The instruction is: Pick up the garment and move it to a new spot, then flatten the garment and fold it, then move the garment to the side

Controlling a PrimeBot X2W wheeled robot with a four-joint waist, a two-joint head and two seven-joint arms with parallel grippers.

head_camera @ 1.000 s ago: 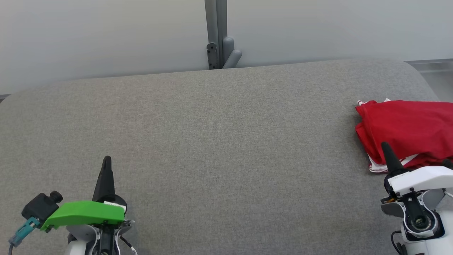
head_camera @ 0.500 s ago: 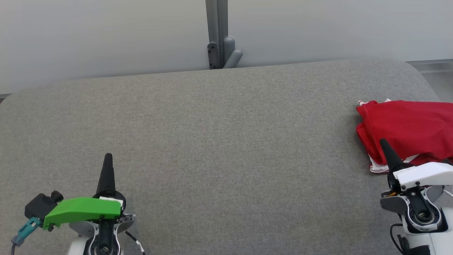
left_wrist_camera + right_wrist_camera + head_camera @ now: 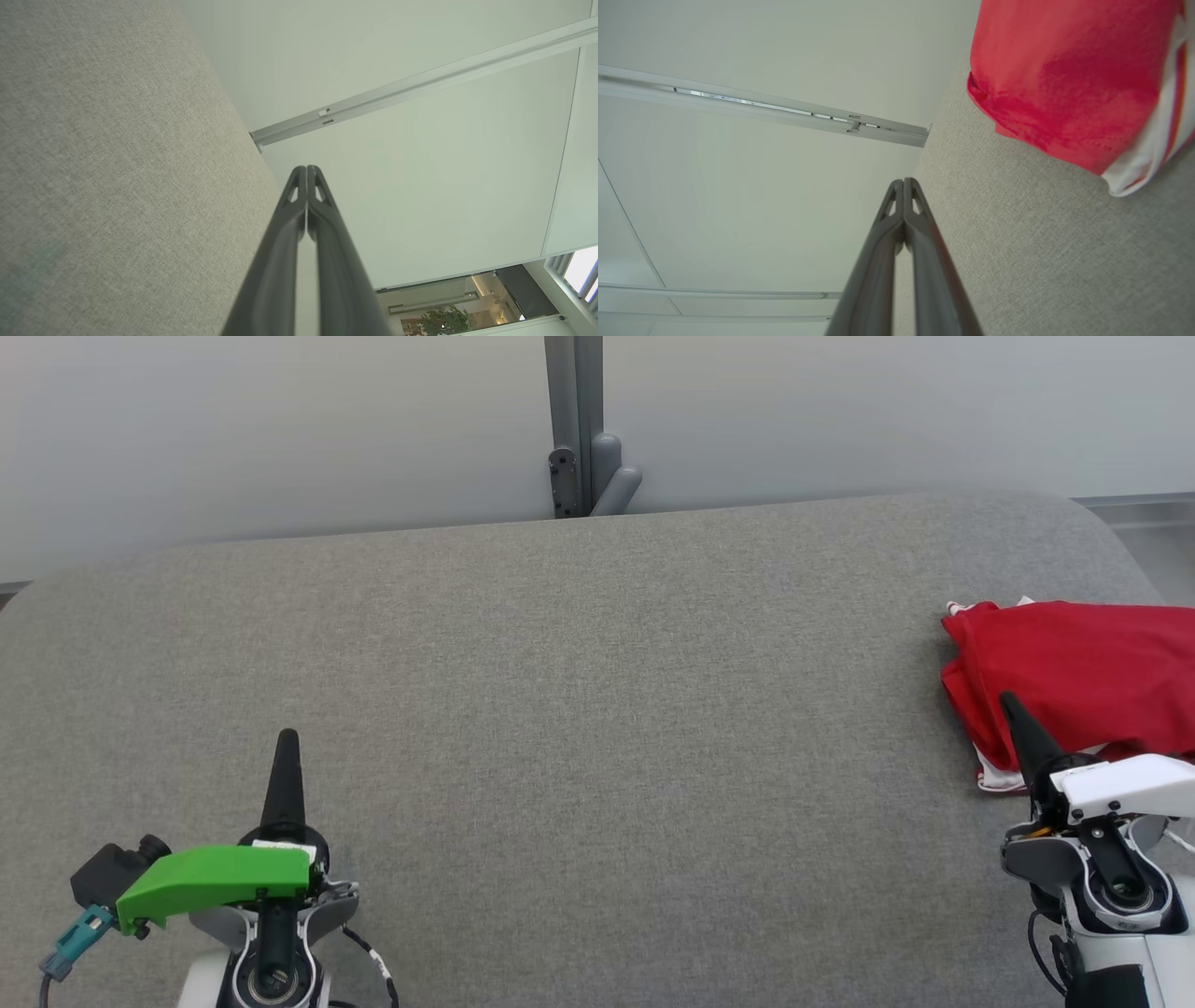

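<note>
A wide grey fabric-covered tabletop [image 3: 597, 709] with rounded far corners runs across the room, set against a pale wall. A grey upright post [image 3: 574, 420] stands behind the middle of its far edge.

The garment [image 3: 1074, 672] is a red cloth with white trim, lying bunched and loosely folded on the tabletop's far right side, partly cut off by the edge of the head view. Its white-edged hem faces the robot.

The left claw [image 3: 287, 737] hovers over the near left part of the tabletop, well apart from the garment. Its two long dark fingers are pressed together into a single point and hold nothing. A bright green cover [image 3: 219, 882] sits on the wrist behind it.

The right claw [image 3: 1006, 698] is at the near right, its fingers likewise pressed tightly together and empty. From the head view its tip overlaps the garment's near left corner. The right wrist view shows the claw [image 3: 904, 179] beside the red cloth [image 3: 1064, 70], with bare grey fabric [image 3: 1041, 256] between them. A white cover [image 3: 1125, 784] sits on this wrist.
</note>
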